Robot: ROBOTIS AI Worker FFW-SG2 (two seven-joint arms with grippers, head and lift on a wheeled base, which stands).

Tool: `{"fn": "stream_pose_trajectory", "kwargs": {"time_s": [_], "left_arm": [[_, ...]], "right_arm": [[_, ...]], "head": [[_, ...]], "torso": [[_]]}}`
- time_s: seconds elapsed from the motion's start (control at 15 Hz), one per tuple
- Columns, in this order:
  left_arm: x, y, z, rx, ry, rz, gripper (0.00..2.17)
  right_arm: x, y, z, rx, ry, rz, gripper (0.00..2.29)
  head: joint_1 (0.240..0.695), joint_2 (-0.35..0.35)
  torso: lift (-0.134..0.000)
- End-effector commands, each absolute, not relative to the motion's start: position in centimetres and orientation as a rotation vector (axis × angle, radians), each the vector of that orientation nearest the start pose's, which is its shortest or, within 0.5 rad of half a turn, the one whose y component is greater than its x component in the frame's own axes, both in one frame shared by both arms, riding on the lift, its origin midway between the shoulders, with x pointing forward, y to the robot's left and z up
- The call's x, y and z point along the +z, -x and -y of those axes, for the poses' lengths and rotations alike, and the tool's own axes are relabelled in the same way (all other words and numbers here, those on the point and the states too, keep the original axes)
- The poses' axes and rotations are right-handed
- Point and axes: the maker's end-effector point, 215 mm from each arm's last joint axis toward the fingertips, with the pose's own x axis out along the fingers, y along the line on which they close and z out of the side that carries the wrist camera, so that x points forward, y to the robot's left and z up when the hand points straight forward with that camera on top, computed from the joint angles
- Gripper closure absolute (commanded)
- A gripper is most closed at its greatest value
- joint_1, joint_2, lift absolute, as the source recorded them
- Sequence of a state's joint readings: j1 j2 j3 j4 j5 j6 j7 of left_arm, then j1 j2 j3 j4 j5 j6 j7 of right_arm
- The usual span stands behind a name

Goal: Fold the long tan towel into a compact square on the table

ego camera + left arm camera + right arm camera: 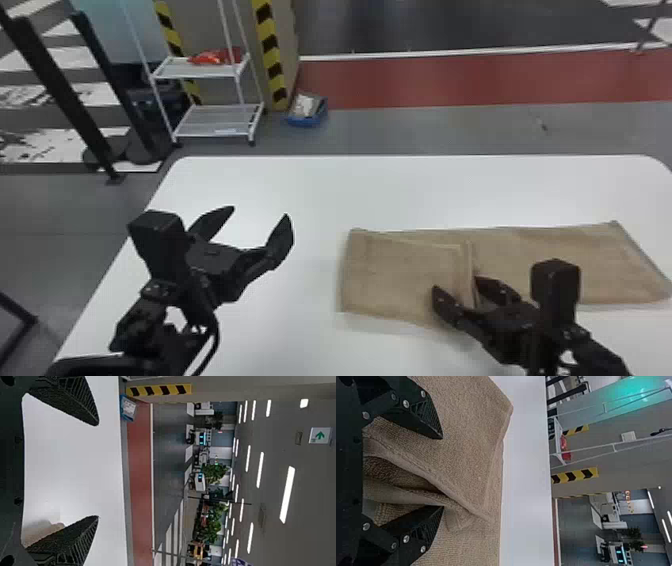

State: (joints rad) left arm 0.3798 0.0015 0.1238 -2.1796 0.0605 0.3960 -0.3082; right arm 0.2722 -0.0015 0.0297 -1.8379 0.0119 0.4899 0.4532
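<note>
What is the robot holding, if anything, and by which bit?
Nothing is held. The left end effector is open and empty. The right end effector is open too: its fingers are apart at the flap edge of the tan towel, not pinching it.

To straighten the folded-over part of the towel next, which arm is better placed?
Right, I think: the right gripper is open at the folded-over part of the towel, while the left gripper hangs over the table, away from it.

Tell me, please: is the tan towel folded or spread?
Partly folded: the left part of the tan towel lies doubled over, while the rest stretches flat toward the right.
</note>
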Motion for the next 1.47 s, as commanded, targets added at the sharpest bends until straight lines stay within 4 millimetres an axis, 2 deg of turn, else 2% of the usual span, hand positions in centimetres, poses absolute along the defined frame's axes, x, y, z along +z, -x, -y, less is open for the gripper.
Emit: {"fn": "stream_pose_trajectory", "kwargs": {"time_s": [0.0,0.2,0.4,0.53,0.6,0.73,0.8,0.87,0.93,1.0,1.07,1.13,1.2,1.27,1.33,1.4], "left_arm": [[-32.4,-47.4,-22.5,-0.207,0.05,-0.155,0.03],[-32.8,-47.4,-22.4,-0.209,0.049,-0.156,0.04],[-32.9,-47.2,-22.2,-0.217,0.049,-0.156,0.04],[-33.2,-47.1,-22.2,-0.217,0.05,-0.161,0.04],[-33.0,-47.0,-22.3,-0.216,0.048,-0.153,0.04],[-32.9,-47.1,-22.7,-0.209,0.046,-0.149,0.04],[-32.3,-47.1,-23.3,-0.199,0.035,-0.113,0.04],[-31.0,-47.0,-24.0,-0.187,0.013,-0.043,0.04],[-30.0,-46.8,-25.0,-0.168,-0.014,0.018,0.04],[-29.9,-46.5,-26.6,-0.139,-0.037,0.06,0.04],[-30.7,-46.2,-28.5,-0.107,-0.049,0.067,0.04],[-31.6,-45.9,-30.1,-0.079,-0.054,0.064,0.05],[-31.9,-45.7,-30.9,-0.066,-0.053,0.073,0.05],[-32.6,-45.5,-31.5,-0.057,-0.046,0.064,0.05],[-32.7,-45.2,-31.5,-0.061,-0.035,0.064,0.05],[-32.5,-44.8,-31.5,-0.062,-0.034,0.069,0.06]], "right_arm": [[-47.1,-45.8,11.8,0.475,-0.103,-0.479,0.5],[-46.5,-45.8,12.0,0.478,-0.111,-0.467,0.85],[-46.0,-45.9,12.1,0.478,-0.105,-0.457,1.44],[-45.9,-46.1,12.1,0.478,-0.098,-0.454,1.52],[-45.5,-46.4,11.9,0.481,-0.099,-0.444,1.7],[-42.8,-48.2,11.0,0.501,-0.102,-0.385,1.73],[-39.6,-49.5,10.4,0.526,-0.124,-0.332,1.73],[-37.1,-50.3,10.6,0.53,-0.146,-0.309,1.73],[-36.4,-50.5,11.4,0.519,-0.156,-0.323,1.73],[-36.5,-50.6,12.7,0.496,-0.169,-0.339,1.73],[-37.5,-50.4,14.0,0.471,-0.178,-0.358,1.73],[-39.9,-50.1,15.2,0.447,-0.192,-0.399,1.73],[-41.4,-50.6,15.9,0.432,-0.197,-0.418,1.73],[-41.8,-51.4,16.8,0.416,-0.207,-0.428,1.73],[-40.6,-51.8,17.5,0.409,-0.229,-0.41,1.73],[-38.2,-52.0,18.1,0.409,-0.262,-0.387,1.73]], "head": [[0.695,0.126],[0.695,0.127],[0.695,0.124],[0.695,0.121],[0.695,0.12],[0.695,0.121],[0.695,0.124],[0.695,0.128],[0.695,0.142],[0.695,0.148],[0.695,0.151],[0.695,0.154],[0.695,0.158],[0.695,0.166],[0.695,0.169],[0.695,0.169]], "torso": [[-0.113],[-0.113],[-0.113],[-0.113],[-0.113],[-0.113],[-0.113],[-0.113],[-0.113],[-0.113],[-0.113],[-0.113],[-0.113],[-0.113],[-0.113],[-0.113]]}}
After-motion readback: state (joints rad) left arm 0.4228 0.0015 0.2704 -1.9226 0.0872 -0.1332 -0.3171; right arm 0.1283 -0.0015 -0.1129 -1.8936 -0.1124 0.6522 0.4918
